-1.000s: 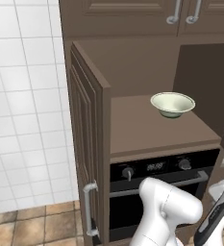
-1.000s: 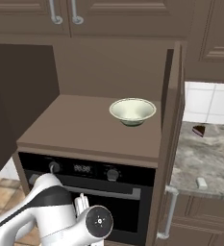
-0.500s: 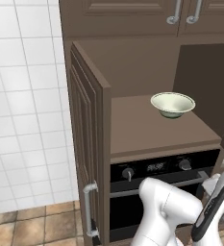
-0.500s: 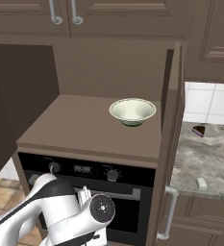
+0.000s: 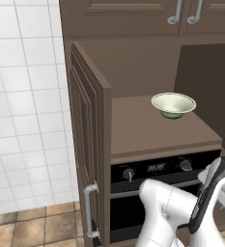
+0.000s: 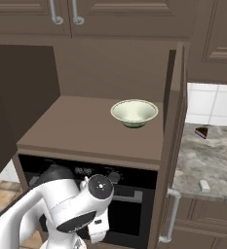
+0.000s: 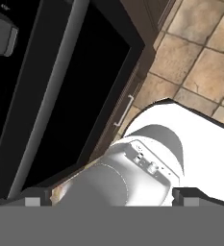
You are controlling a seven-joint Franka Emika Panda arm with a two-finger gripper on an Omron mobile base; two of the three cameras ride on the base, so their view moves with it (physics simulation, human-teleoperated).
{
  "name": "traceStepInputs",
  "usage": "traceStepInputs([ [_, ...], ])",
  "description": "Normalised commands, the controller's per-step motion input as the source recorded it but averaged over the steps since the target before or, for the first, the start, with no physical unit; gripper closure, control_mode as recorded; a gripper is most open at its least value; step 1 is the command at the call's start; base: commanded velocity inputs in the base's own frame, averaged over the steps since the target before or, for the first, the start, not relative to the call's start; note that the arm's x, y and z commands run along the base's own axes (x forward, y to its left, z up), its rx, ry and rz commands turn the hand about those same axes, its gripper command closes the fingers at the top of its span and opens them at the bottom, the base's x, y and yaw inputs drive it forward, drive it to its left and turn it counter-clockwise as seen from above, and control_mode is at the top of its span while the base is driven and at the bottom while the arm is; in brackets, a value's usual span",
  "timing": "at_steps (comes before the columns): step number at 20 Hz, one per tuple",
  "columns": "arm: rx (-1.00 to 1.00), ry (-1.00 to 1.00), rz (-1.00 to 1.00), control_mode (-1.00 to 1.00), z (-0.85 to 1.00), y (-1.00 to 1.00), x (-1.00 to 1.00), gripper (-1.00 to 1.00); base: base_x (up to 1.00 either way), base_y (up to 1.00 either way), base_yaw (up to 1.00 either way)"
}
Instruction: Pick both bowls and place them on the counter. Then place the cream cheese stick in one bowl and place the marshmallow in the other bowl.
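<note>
Meanwhile the arm has risen in front of the oven, gripper (image 7: 111, 201) fingers spread and empty, cream bowl (image 5: 173, 104) far above them.

One cream bowl (image 5: 173, 104), one cake slice (image 6: 201, 132), one marshmallow (image 6: 204, 185) — two oven knobs (image 5: 128, 174).

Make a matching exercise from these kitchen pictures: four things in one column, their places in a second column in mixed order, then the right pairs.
Things:
1. pale cream glossy ceramic bowl
2. dark brown wedge-shaped cake slice
3. black built-in oven
4. open brown cabinet door

Places:
A. at the back of the grey-beige marbled stone counter
B. under the brown wooden shelf
C. on the brown wooden shelf
D. beside the white tiled wall

Pairs: 1-C, 2-A, 3-B, 4-D
</note>
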Motion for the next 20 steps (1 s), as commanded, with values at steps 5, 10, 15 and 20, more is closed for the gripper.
traceStepInputs([
  [5,-0.17,0.00,0.12,-1.00,0.23,0.00,0.00,-1.00,0.00,0.00,0.00],
  [10,-0.20,-0.02,0.21,-1.00,0.15,0.08,0.00,-1.00,0.00,0.00,0.00],
  [15,-0.29,-0.10,0.30,-1.00,0.15,0.04,0.00,-1.00,0.00,0.00,0.00],
  [20,-0.24,-0.10,0.35,-1.00,0.13,0.13,0.07,-1.00,0.00,0.00,0.00],
])
